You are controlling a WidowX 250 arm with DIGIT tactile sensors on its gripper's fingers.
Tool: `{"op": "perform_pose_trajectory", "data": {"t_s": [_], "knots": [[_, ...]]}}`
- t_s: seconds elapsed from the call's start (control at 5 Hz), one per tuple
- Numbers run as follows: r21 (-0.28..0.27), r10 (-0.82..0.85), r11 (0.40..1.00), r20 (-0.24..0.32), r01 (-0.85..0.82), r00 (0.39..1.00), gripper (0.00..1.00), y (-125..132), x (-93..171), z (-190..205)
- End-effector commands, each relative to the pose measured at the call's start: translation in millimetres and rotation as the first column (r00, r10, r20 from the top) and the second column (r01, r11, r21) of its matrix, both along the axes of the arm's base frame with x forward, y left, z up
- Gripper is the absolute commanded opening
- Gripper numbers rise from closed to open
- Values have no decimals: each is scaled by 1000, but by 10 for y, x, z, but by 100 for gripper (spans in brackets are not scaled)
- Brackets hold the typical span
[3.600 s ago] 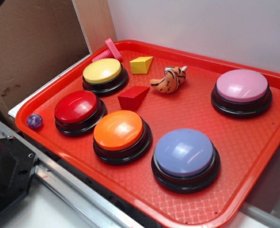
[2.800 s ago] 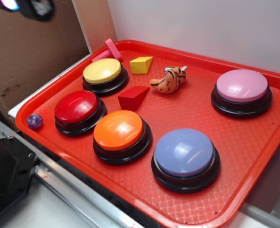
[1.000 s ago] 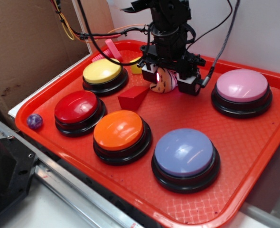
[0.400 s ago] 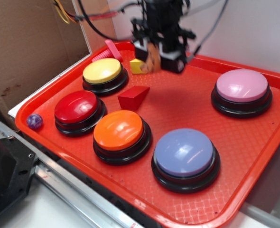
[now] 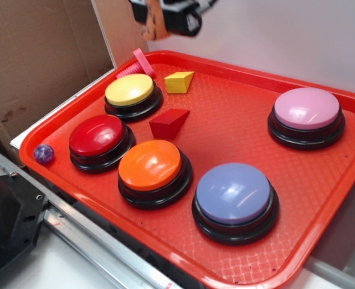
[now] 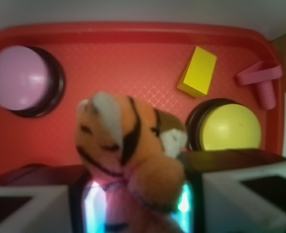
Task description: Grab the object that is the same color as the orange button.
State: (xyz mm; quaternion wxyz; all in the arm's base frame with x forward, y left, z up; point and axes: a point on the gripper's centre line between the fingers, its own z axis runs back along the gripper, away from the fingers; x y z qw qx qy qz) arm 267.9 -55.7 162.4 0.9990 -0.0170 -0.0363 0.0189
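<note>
Since a moment ago the gripper (image 5: 163,17) has risen from just above the tray (image 5: 237,129) to the top edge of the exterior view, carrying the tiger (image 5: 154,17) well above and behind the orange button (image 5: 150,164). There it is blurred and cut off; only an orange sliver shows, its direction unreadable. In the wrist view the tiger (image 6: 128,150) stands roughly upright, clamped between the jaws, its lower end hidden.
</note>
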Motion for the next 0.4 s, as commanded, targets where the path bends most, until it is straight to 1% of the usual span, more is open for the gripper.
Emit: {"op": "perform_pose_trajectory", "data": {"t_s": [0.0, 0.2], "knots": [[-28, -58, 998, 118, 62, 991, 0, -25, -361, 301], [52, 35, 998, 109, -41, 993, 0, 3, -309, 240]]}}
